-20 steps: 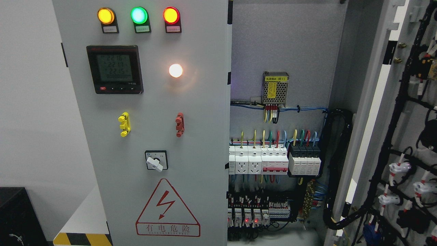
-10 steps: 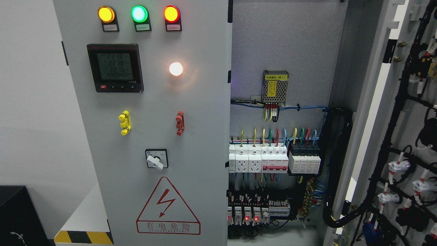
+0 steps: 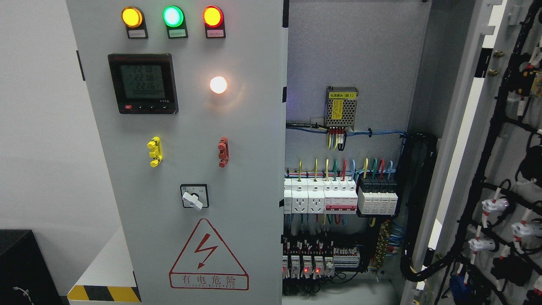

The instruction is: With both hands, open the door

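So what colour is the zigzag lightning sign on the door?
Red, the lightning sign on the grey door, head view.

The right door point(image 3: 499, 169) is cut off by the right edge, its wiring only partly seen. Meter point(image 3: 142, 83) digits and lamp labels point(image 3: 173, 34) are too small to read. No hand shows, so places relative to one cannot be told.

The left door point(image 3: 186, 169) is shut — three lamps point(image 3: 172, 16) lit along its top edge; the right door point(image 3: 499, 169) hangs wide open, showing breakers point(image 3: 338, 201) and wiring.
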Action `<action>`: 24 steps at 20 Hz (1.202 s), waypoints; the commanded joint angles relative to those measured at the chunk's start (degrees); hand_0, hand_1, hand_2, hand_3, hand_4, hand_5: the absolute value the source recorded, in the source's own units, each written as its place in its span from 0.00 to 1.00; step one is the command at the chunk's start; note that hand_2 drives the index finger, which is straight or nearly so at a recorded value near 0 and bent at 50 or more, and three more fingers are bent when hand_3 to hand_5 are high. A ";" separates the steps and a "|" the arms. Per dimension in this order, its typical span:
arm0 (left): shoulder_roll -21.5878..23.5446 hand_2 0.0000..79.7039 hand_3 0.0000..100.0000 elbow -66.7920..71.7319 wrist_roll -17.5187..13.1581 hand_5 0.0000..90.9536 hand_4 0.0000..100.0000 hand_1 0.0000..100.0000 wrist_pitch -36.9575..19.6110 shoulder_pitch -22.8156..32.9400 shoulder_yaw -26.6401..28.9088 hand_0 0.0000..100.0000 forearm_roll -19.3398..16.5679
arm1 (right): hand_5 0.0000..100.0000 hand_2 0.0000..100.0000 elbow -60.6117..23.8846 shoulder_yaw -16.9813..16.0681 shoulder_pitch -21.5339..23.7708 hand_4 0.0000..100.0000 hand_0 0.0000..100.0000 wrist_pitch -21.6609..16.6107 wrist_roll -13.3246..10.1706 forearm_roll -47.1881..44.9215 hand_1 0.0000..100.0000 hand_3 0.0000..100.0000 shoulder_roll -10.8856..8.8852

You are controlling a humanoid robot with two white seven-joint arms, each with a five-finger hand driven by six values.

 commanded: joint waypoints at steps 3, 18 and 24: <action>-8.71 0.00 0.00 17.85 0.41 0.00 0.00 0.00 0.67 0.69 33.31 0.00 -10.94 | 0.00 0.00 -1.05 0.09 1.05 0.00 0.00 -0.02 0.00 0.61 0.00 0.00 -0.18; -8.88 0.00 0.00 17.50 -0.20 0.00 0.00 0.00 0.14 -1.33 29.39 0.00 -13.49 | 0.00 0.00 -101.38 18.95 37.77 0.00 0.00 -0.02 -0.08 0.35 0.00 0.00 -5.18; -9.41 0.00 0.00 17.50 -0.20 0.00 0.00 0.00 0.14 -4.58 29.39 0.00 -13.49 | 0.00 0.00 -115.12 24.78 38.86 0.00 0.00 -2.55 0.00 0.35 0.00 0.00 -8.09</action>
